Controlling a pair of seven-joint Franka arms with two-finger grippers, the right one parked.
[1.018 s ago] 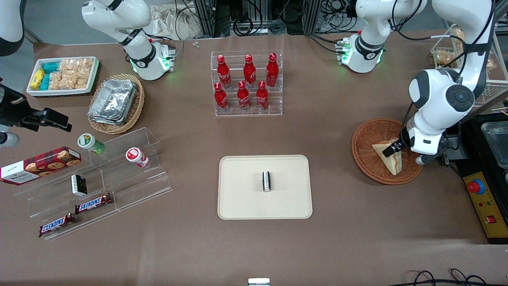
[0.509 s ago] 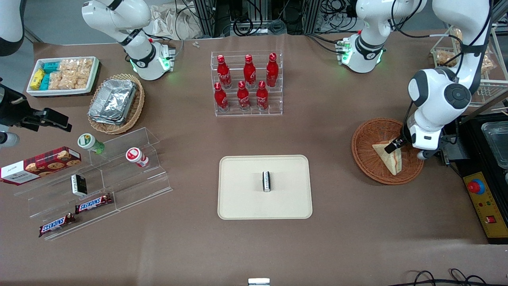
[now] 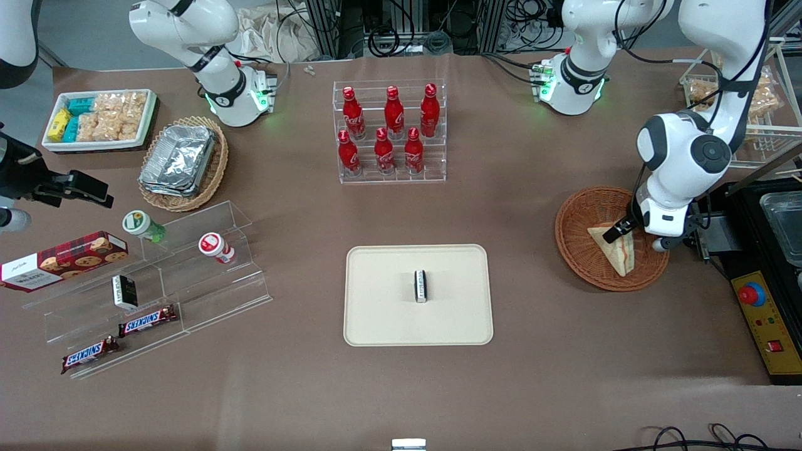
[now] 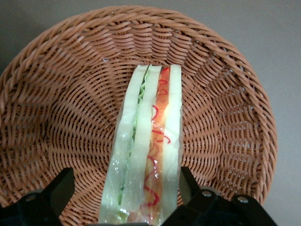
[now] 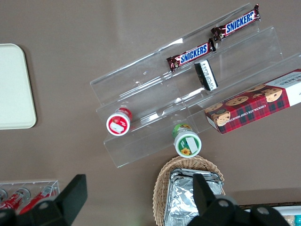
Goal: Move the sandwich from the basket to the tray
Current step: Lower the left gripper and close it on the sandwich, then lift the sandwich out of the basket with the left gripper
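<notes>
1. Front view, task items. The sandwich (image 3: 615,249) lies in the basket (image 3: 579,244) at the working arm's end of the table, its long cut edge turned toward the arm. The tray (image 3: 376,313) sits mid-table, well apart from the basket and nearer the camera than the bottle rack (image 3: 391,131). It already carries a small dark packet (image 3: 421,286) near its centre; the margins around that packet look free for a set-down.

2. Front view, tool. The gripper (image 3: 617,230) is down inside the basket at the sandwich's upper corner, approaching from the arm's side. This suits a pinch across the bread faces rather than a scoop.

3. Left wrist view. The gripper (image 4: 123,197) shows one dark finger (image 4: 59,188) on each side of the wedge's near end, the jaws spread wider than the sandwich (image 4: 148,146). A gap shows at the first finger; contact at the second cannot be told. Nothing is gripped. The sandwich stands on edge against the basket (image 4: 61,108) weave, red and green filling facing the camera, so the flat faces meet the pads.

4. Change against earlier frames. The wrist has drawn slightly farther from the front camera and the arm has lowered, while the fingertips keep to the same corner. The sandwich and basket are unmoved.

5. Judgement: alignment for the grasp, closure pending.
</notes>
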